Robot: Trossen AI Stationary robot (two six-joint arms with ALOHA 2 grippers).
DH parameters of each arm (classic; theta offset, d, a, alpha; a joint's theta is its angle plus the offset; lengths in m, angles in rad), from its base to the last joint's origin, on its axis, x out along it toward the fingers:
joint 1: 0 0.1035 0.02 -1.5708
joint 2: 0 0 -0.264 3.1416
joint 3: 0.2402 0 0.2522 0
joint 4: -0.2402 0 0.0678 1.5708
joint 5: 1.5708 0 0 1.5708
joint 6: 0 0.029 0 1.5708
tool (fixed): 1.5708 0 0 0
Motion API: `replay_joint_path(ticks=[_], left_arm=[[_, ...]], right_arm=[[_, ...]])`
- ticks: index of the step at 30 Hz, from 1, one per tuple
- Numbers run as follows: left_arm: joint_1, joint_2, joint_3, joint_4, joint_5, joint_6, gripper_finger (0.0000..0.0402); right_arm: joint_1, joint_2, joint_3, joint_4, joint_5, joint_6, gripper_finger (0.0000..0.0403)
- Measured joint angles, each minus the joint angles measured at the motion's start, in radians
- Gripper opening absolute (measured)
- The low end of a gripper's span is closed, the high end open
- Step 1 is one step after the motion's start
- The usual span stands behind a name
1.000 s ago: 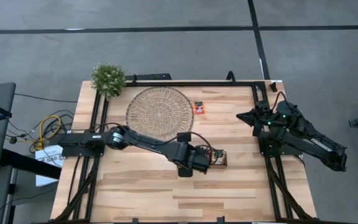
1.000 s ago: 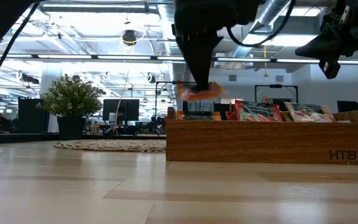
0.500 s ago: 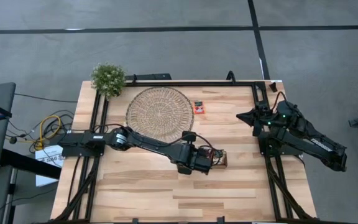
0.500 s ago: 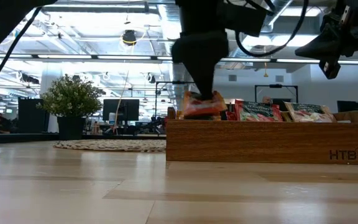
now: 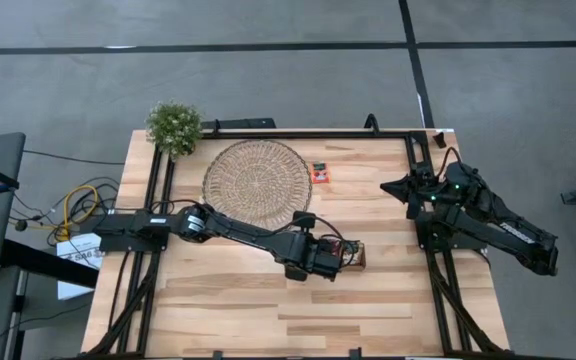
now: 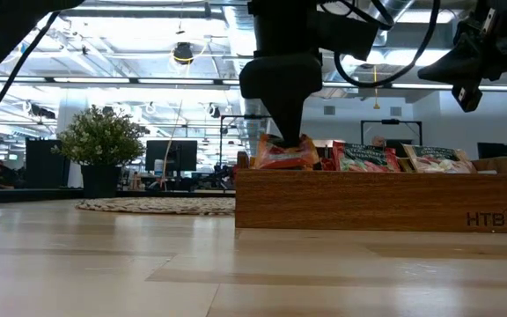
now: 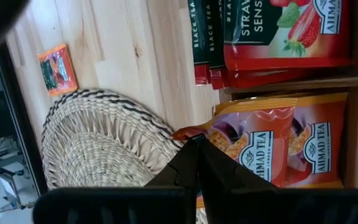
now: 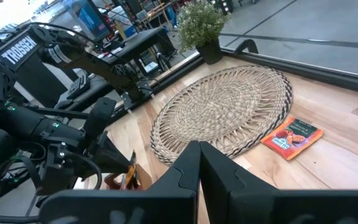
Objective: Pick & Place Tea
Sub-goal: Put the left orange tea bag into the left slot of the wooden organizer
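The left gripper (image 6: 286,141), jaws pinched on an orange tea sachet (image 7: 263,146) in the wooden tray (image 6: 377,201), looks mid-place, a release there apparently next; the right gripper (image 5: 392,186) waits, jaws closed.

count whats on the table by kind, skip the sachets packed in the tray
round woven mat: 1
potted plant: 1
wooden tray: 1
loose tea sachet lying on the table: 1
held tea sachet in the jaws of the left gripper, at the tray: 1
total: 5
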Motion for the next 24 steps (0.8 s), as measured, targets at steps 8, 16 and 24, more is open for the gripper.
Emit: replay_joint_path(ticks=[8, 16, 24], left_arm=[[0.000, 0.000, 0.000, -0.001, 0.073, -0.013, 0.0000], [0.000, 0.000, 0.000, -0.001, 0.085, -0.019, 0.0000], [0.000, 0.000, 0.000, -0.001, 0.084, -0.020, 0.0000]], right_arm=[[0.000, 0.000, 0.000, 0.000, 0.000, 0.000, 0.0000], [0.000, 0.000, 0.000, 0.000, 0.000, 0.000, 0.0000], [0.000, 0.000, 0.000, 0.000, 0.000, 0.000, 0.0000]])
